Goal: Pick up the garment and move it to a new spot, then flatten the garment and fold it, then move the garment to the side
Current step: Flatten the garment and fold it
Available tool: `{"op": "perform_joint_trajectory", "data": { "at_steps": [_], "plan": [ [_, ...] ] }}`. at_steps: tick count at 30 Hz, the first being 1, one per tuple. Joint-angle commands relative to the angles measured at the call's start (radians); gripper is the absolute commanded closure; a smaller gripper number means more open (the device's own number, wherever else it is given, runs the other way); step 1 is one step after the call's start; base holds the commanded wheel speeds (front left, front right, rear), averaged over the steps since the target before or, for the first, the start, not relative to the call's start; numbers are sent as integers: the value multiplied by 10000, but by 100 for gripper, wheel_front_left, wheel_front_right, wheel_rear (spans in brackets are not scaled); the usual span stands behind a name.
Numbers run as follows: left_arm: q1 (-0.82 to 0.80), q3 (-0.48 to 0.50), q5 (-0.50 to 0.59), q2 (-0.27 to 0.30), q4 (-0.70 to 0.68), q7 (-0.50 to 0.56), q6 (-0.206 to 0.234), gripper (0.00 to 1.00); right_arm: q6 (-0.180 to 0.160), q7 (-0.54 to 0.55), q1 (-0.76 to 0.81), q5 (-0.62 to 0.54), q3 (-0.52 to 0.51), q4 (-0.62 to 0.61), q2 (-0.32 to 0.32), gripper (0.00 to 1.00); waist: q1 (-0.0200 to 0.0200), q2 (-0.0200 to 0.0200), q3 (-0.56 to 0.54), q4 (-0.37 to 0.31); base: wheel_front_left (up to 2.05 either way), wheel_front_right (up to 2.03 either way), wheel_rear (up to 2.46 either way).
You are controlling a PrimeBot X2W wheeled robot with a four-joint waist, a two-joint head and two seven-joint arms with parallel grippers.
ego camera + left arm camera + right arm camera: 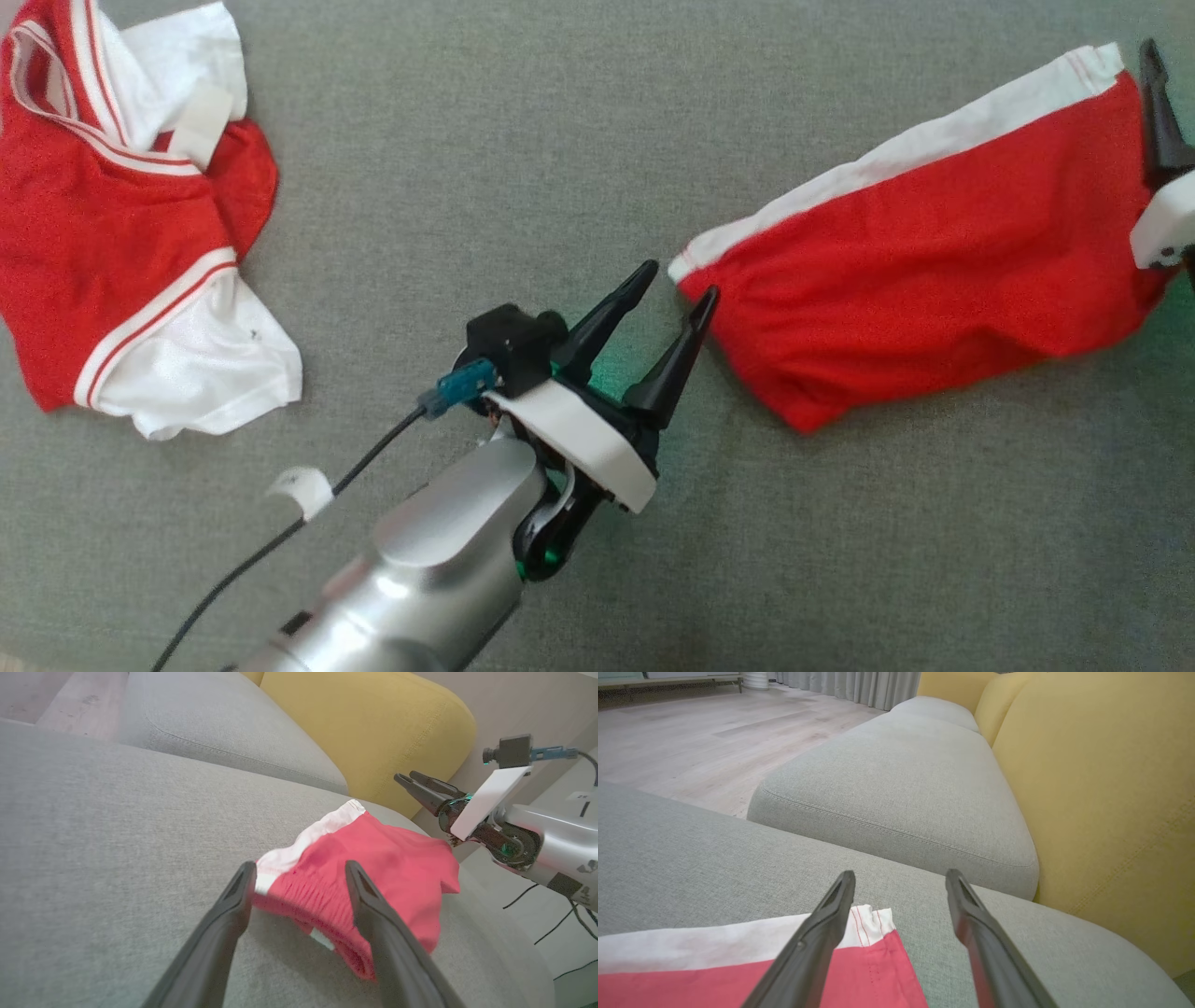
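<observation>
head view has the red shorts [934, 252] lying fairly flat on the grey cushion [523, 140], their long axis running from the middle of the frame up toward the right edge, with the white stripe along the far side. the left gripper [680, 278] sits just beside the waistband end, jaws apart and empty, tips pointing along the shorts. right wrist view puts the right gripper [901, 873] at the opposite end, jaws apart over the white-striped hem corner, nothing clamped. each arm has one end, the garment between them. a red and white jersey [121, 215] lies crumpled well apart to the left. the next move looks like a pinch by the right gripper alone.
</observation>
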Motion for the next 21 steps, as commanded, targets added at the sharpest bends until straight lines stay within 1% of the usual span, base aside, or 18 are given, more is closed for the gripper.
{"op": "perform_joint_trajectory", "data": {
  "at_steps": [1,3,5,8,10,14,18,21],
  "plan": [
    [20,503,266,-3,-222,-51,16,0,-7,-119,196,282,145,-118,-129,0,0,0,-156,57,0,0,0],
    [269,876,667,-31,-290,-51,16,0,-7,-31,427,657,199,111,-239,0,0,0,-300,112,0,0,0],
    [547,1469,1345,-47,-482,-51,70,0,-7,245,652,1104,223,342,-339,0,0,0,-418,187,0,0,0],
    [1194,2537,2563,-72,-1272,-51,413,0,-7,729,890,1753,316,553,-588,0,0,0,-499,377,0,0,0],
    [1768,3154,3176,-92,-1815,-51,614,0,-7,1043,1006,2218,388,598,-783,0,0,0,-510,555,0,0,0],
    [2782,4367,4515,-125,-3298,-51,1101,0,-7,1759,1213,3129,462,644,-1248,0,0,0,-510,1010,0,0,0],
    [3812,5277,5677,-145,-4640,-51,1598,0,-7,2453,1434,3892,419,780,-1742,0,0,0,-586,1407,0,0,0],
    [4440,5670,6324,-154,-5251,-51,1900,0,-7,2985,1605,4490,149,1130,-1916,0,0,0,-658,1650,0,0,0]
  ]
}}
